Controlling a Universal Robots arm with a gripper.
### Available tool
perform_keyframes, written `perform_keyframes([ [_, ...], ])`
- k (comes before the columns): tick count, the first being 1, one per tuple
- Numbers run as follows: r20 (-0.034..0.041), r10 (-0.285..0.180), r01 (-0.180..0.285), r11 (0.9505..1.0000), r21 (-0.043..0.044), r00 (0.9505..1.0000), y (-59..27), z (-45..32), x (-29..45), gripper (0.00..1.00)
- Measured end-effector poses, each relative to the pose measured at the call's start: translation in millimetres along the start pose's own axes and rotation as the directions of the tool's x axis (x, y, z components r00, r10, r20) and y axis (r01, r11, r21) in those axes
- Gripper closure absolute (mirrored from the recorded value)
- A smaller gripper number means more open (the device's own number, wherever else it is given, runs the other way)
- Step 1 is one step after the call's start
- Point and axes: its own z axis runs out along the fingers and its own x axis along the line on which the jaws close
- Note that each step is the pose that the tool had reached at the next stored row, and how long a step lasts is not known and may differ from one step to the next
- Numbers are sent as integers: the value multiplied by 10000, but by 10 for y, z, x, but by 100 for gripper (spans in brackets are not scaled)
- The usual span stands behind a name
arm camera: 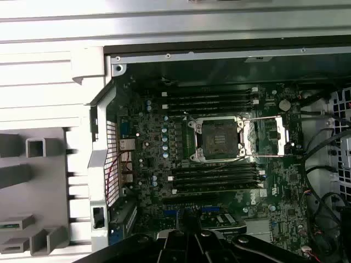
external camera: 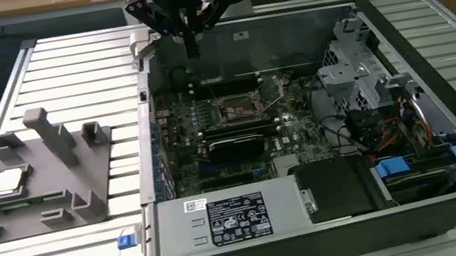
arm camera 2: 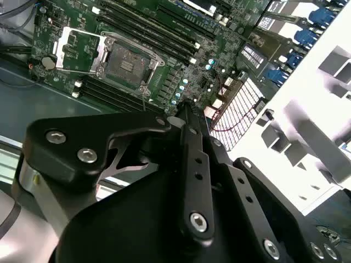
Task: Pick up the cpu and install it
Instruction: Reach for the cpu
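the gripper [external camera: 192,49] is closed on nothing over the motherboard, the cpu [external camera: 9,180] being seated on the holder [external camera: 89,186].

One cpu [external camera: 8,181], one grey holder block [external camera: 80,189], one open computer case [external camera: 322,246], one socket [arm camera: 218,138].

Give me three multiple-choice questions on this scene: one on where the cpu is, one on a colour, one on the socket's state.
1. Where is the cpu?
A on the holder
B in the socket
C on the motherboard

2. What colour is the motherboard?
A blue
B green
C red

3. The socket is:
A open and empty
B closed
C holding a chip

Answers:
1 A: the cpu lies on the grey holder, outside the case.
2 B: the board is green in both wrist views.
3 A: the socket's frame is flipped aside and nothing sits in it.
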Motion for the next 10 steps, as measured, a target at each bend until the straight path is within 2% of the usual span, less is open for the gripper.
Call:
perform_keyframes([
  [10,0,0,0,10000,0,10000,0,0,0,89],
])
